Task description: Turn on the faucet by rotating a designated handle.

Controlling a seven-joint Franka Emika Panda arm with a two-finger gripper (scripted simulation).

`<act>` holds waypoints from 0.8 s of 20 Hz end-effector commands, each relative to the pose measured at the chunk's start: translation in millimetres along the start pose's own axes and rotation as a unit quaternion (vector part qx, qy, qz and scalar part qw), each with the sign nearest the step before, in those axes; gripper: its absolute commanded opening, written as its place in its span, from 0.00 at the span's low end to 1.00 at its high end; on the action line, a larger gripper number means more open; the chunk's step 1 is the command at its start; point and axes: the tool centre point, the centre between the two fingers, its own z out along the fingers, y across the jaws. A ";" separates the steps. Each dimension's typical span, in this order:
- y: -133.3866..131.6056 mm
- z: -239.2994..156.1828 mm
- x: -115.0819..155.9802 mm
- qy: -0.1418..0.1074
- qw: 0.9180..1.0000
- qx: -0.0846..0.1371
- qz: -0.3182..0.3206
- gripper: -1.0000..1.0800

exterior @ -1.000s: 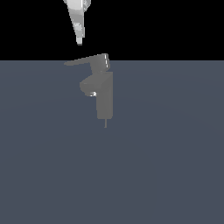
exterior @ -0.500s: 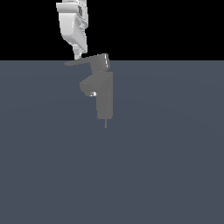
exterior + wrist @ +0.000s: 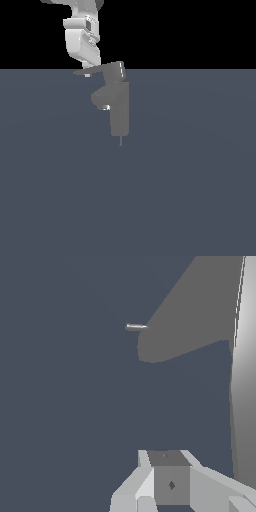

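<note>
- Down from the top of the exterior view has come the white end effector (image 3: 87, 71); a second ago only its tip showed high above the handle (image 3: 95, 70), and now its whole body is in view with the tip at the handle's pointed end.
- Whether its fingers are apart or together cannot be told: the exterior view shows them as one narrow white tip, and the wrist view shows only the base of the end effector (image 3: 170, 481) in the foreground, fingertips not distinguishable.
- From the exterior view the tip appears to meet the thin end of the handle, on the exterior view's left of the hub; actual contact cannot be confirmed.
- That handle is a flat grey blade, lying roughly level, widening toward the blocky hub on top of the column.
- Below it stands the faucet (image 3: 120, 112), an upright grey column with a short spout sticking out toward the exterior view's left, its position unchanged from the earlier frames.
- In the wrist view a broad grey blade (image 3: 195, 316) with a rounded end crosses the upper part of the picture; it may be the handle, though this is not certain.
- Beneath everything lies the flat blue-grey worktop (image 3: 200, 190).
</note>
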 end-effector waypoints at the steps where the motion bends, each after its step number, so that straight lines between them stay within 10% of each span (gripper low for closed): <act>1: -1.5 1.7 -0.9 0.000 1.000 0.000 0.005 0.00; 16: 21.3 2.1 -1.8 0.000 1.000 0.000 0.005 0.00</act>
